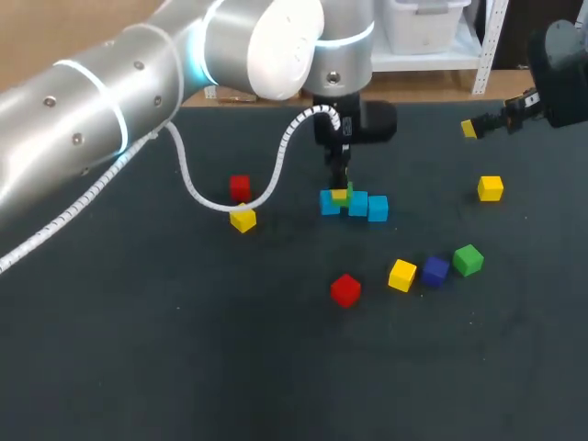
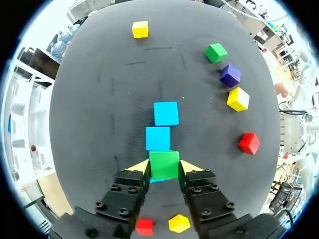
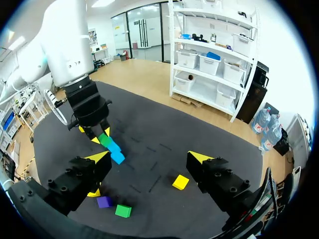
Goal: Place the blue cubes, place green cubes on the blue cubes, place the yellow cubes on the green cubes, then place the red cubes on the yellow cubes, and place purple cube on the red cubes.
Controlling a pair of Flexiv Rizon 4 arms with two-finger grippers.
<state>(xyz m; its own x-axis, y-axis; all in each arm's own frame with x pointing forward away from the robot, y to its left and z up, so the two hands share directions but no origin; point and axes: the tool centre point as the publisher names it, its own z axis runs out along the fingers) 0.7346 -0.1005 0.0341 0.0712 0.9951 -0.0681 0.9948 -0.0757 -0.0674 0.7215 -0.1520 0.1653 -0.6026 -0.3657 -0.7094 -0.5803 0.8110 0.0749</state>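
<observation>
Tool on left (image 2: 165, 167) grips green cube (image 2: 164, 163).

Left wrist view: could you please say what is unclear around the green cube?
- Left wrist view: the green cube hides most of the blue cube beneath; contact cannot be told.
- Head view: the left gripper covers the green cube's top.
- Left wrist view: gripper housing clips a red cube.

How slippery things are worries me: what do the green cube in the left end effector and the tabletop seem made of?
Green cube: probably painted wood or hard plastic, matte, given crisp edges and flat even colour. Tabletop: seemingly a dark fabric or rubber mat, dull, showing no glare.
</observation>
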